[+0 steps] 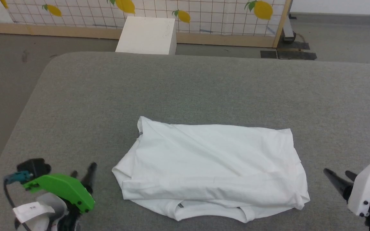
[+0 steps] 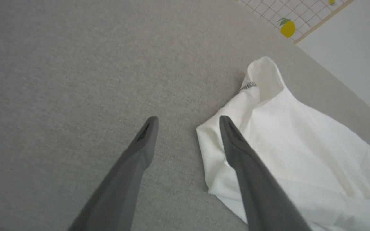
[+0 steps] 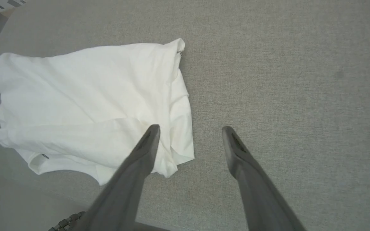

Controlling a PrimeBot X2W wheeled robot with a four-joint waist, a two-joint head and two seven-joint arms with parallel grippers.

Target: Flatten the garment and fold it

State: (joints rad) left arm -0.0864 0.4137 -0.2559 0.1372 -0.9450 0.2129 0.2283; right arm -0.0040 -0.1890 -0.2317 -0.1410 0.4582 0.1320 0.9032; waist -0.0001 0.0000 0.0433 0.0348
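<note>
Where the grey table (image 1: 185,89) comes nearest the robot, the white shirt (image 1: 210,166) lies by the middle of the near edge, folded into a rough rectangle with its long sides running along that edge. Its top layer is fairly smooth with a few shallow creases. A lower layer sticks out from under it along the near side, and the near right corner is a little bunched. A short line of dark zigzag stitching (image 1: 140,133) shows at the shirt's far left corner, which stands up slightly.

Toward the near left corner of the table, the left tool (image 1: 83,170) sits just beside the shirt's left edge and apart from it, its two dark fingers spread with nothing between them. A green cover (image 1: 59,189) sits behind those fingers on that arm. Toward the near right side, the right tool (image 1: 337,172) is just off the shirt's right edge, also released and holding nothing, its fingers wide apart over bare table.

Beyond the far edge, a white box (image 1: 147,35) stands on the floor (image 1: 5,64) against a panel printed with lemons (image 1: 204,12).
</note>
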